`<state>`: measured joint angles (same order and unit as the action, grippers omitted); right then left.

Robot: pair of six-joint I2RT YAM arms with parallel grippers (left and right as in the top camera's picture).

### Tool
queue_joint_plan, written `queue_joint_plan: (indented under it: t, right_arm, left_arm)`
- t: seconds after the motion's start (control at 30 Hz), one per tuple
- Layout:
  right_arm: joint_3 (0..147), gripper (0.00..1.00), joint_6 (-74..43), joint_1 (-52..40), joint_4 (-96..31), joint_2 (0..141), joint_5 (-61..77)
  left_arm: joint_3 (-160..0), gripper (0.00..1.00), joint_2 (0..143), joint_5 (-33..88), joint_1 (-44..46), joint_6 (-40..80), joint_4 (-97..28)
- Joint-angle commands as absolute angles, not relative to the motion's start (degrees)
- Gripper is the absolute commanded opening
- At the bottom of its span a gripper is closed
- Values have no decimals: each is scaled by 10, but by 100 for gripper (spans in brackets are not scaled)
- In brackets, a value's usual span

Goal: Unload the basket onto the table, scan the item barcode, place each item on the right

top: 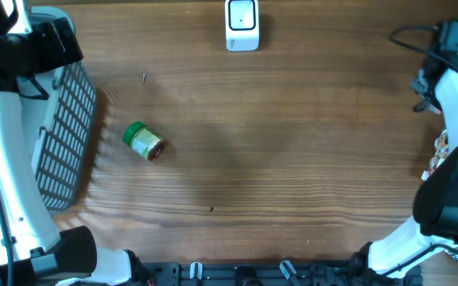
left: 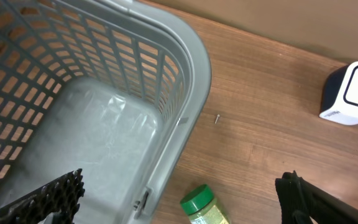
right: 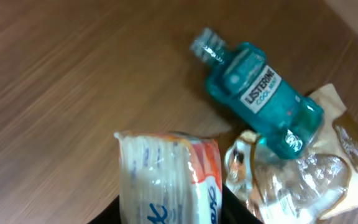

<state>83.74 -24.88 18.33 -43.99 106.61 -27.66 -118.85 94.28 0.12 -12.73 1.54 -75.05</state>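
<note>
Teal "LISTERINE COOL MINT" bottle (right: pixel 260 102) beside packet (right: pixel 166 180) in right gripper (right: pixel 173 218); left gripper (left: pixel 179 200) wide open, empty.

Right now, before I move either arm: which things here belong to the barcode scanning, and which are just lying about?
Job: scanner, green-lidded jar, Listerine bottle, white-and-orange pack, crumpled clear packet; probably the basket too.
Lying about: small screw, dark speck.
</note>
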Motion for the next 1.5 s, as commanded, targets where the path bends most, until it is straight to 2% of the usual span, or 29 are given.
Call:
queue_joint_plan:
  t: [0.0, 0.07, 0.17, 0.2, 0.27, 0.33, 0.43, 0.53, 0.67, 0.9, 1.1, 1.2, 1.27, 1.47]
  right_arm:
    - [773, 36, -240, 232, -374, 1067, -245]
    - [733, 37, -241, 258, -328, 1067, -225]
    - [686, 50, -241, 279, -262, 1067, -220]
    - [681, 59, -240, 283, -248, 1067, -220]
    - [685, 70, -230, 284, -230, 1066, -217]
    - [711, 100, -184, 282, -235, 1063, -183]
    - [766, 100, -165, 277, -263, 1039, -121]
    - [812, 100, -167, 262, -288, 984, 62]
    - [812, 100, -166, 210, -322, 937, 227]
    - [811, 100, -165, 88, -394, 936, 191]
    - [811, 100, -165, 54, -447, 936, 176]
    - [811, 100, -165, 54, -461, 936, 176]
    - [811, 100, -164, 54, -469, 936, 173]
    - [811, 100, -156, 54, -496, 936, 174]
  left_arm:
    - [-1194, 100, 943, 4, -129, 6, -749]
    - [-1194, 100, 943, 4, -129, 6, -749]
    - [-1194, 100, 943, 4, -129, 6, -749]
    - [-1194, 100, 943, 4, -129, 6, -749]
    - [-1194, 100, 943, 4, -129, 6, -749]
    - [-1194, 100, 943, 4, -129, 6, -749]
    - [-1194, 100, 943, 4, -129, 6, -749]
    - [-1194, 100, 943, 4, -129, 6, -749]
    - [-1194, 100, 943, 4, -129, 6, -749]
    - [-1194, 100, 943, 4, -129, 6, -738]
    - [-1194, 100, 941, 74, -122, 2, -735]
    - [-1194, 100, 931, 21, -73, 2, -759]
    - [-1194, 100, 918, -26, 8, 2, -757]
    - [-1194, 100, 919, 54, 157, 2, -770]
